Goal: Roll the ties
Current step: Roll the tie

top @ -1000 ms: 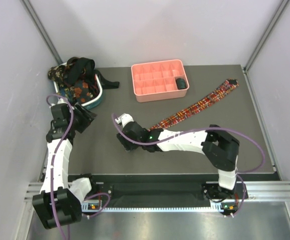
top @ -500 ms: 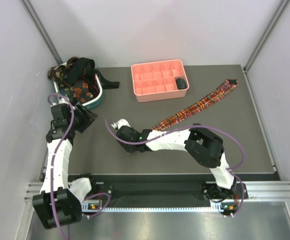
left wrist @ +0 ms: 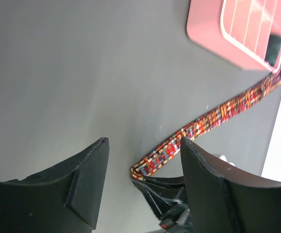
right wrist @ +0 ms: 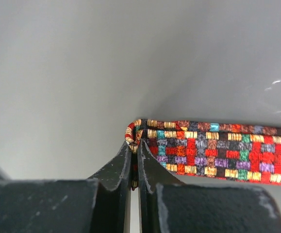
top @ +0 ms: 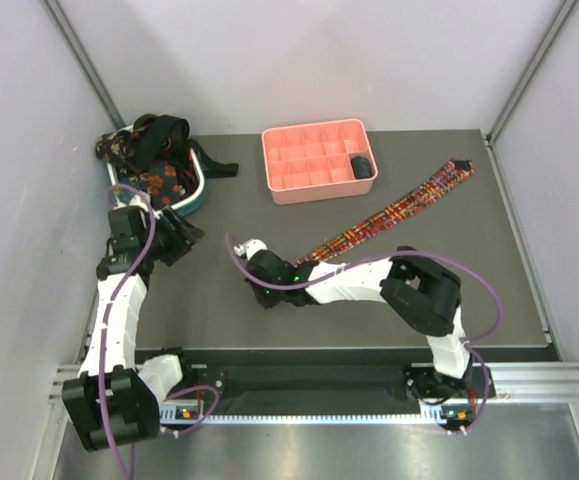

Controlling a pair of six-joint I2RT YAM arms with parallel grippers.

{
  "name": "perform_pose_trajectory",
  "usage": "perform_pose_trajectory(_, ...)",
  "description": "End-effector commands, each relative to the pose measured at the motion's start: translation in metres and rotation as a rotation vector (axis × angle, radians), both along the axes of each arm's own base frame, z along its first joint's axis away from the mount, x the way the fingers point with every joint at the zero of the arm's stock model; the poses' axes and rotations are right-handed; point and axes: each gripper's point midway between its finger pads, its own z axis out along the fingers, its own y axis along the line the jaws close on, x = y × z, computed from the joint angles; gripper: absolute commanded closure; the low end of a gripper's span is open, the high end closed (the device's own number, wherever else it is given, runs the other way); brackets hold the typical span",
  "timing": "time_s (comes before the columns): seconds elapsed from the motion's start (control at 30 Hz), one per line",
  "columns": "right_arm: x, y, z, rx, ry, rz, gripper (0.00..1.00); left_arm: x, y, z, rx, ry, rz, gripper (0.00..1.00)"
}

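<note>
A red-yellow-dark plaid tie (top: 399, 207) lies flat and diagonal on the dark table, from the far right down to the middle. My right gripper (right wrist: 136, 145) is shut on its near end (right wrist: 139, 130), which curls over between the fingertips. In the top view the right gripper (top: 281, 270) sits at centre, low over the table. The left wrist view shows that same tie end (left wrist: 152, 162) and the right fingers (left wrist: 152, 189) under it. My left gripper (top: 183, 233) hangs open and empty to the left, apart from the tie. More ties (top: 154, 160), dark and floral, are piled in the basket.
The teal-and-white oval basket (top: 197, 196) stands at the back left, with a black strap hanging over its rim. A pink compartment tray (top: 309, 178) sits at the back centre, a dark rounded thing (top: 362, 168) in one cell. Grey walls close both sides.
The right gripper's jaws have closed on the plaid tie's near end, and its wrist shifted a little. The left arm has edged slightly forward and right, still open.
</note>
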Motion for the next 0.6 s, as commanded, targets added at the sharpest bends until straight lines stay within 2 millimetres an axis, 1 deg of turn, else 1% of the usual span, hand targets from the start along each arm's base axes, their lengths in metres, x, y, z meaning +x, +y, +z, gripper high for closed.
perform_pose_trajectory(0.0,-0.010,0.016,0.038,0.242,0.089,0.073,1.00,0.005,-0.015,-0.001,0.007,-0.032,-0.077,0.34)
perform_pose_trajectory(0.03,-0.010,0.015,0.040,0.263,0.102,0.074,1.00,0.005,-0.016,-0.003,0.009,-0.023,-0.067,0.34)
perform_pose_trajectory(0.07,-0.015,0.017,0.043,0.295,0.138,0.094,1.00,0.003,-0.025,-0.006,0.012,-0.018,-0.088,0.34)
perform_pose_trajectory(0.1,-0.012,0.010,0.041,0.315,0.157,0.088,1.00,0.002,-0.029,-0.008,0.018,-0.017,-0.094,0.32)
perform_pose_trajectory(0.13,-0.010,0.013,0.046,0.357,0.158,0.096,1.00,0.003,-0.034,-0.007,0.023,-0.024,-0.097,0.32)
perform_pose_trajectory(0.17,-0.014,0.014,0.049,0.386,0.185,0.110,1.00,0.000,-0.042,-0.011,0.038,-0.019,-0.114,0.32)
perform_pose_trajectory(0.2,-0.013,0.009,0.047,0.399,0.200,0.108,1.00,-0.001,-0.045,-0.013,0.046,-0.018,-0.119,0.30)
perform_pose_trajectory(0.23,-0.012,0.011,0.051,0.429,0.200,0.114,0.99,-0.003,-0.056,-0.013,0.053,-0.023,-0.147,0.30)
perform_pose_trajectory(0.27,-0.015,0.011,0.055,0.451,0.221,0.122,0.99,-0.005,-0.056,-0.018,0.067,-0.014,-0.146,0.29)
perform_pose_trajectory(0.3,-0.013,0.007,0.053,0.459,0.236,0.119,0.99,-0.006,-0.059,-0.020,0.070,-0.016,-0.157,0.28)
perform_pose_trajectory(0.33,-0.014,0.007,0.055,0.479,0.246,0.124,0.99,-0.008,-0.061,-0.021,0.079,-0.022,-0.172,0.28)
perform_pose_trajectory(0.37,-0.015,0.008,0.060,0.509,0.263,0.136,0.99,-0.010,-0.060,-0.027,0.091,-0.013,-0.166,0.28)
perform_pose_trajectory(0.4,-0.013,0.005,0.061,0.521,0.270,0.130,0.99,-0.013,-0.060,-0.028,0.094,-0.017,-0.169,0.27)
perform_pose_trajectory(0.43,-0.014,0.005,0.063,0.533,0.281,0.133,0.99,-0.014,-0.061,-0.029,0.100,-0.026,-0.180,0.28)
perform_pose_trajectory(0.47,-0.014,0.005,0.067,0.549,0.283,0.141,0.99,-0.016,-0.061,-0.034,0.104,-0.031,-0.184,0.28)
perform_pose_trajectory(0.53,-0.011,0.003,0.070,0.567,0.292,0.133,0.98,-0.018,-0.061,-0.033,0.117,-0.070,-0.191,0.28)
perform_pose_trajectory(0.57,-0.011,0.003,0.072,0.573,0.299,0.139,0.98,-0.019,-0.060,-0.037,0.121,-0.087,-0.187,0.29)
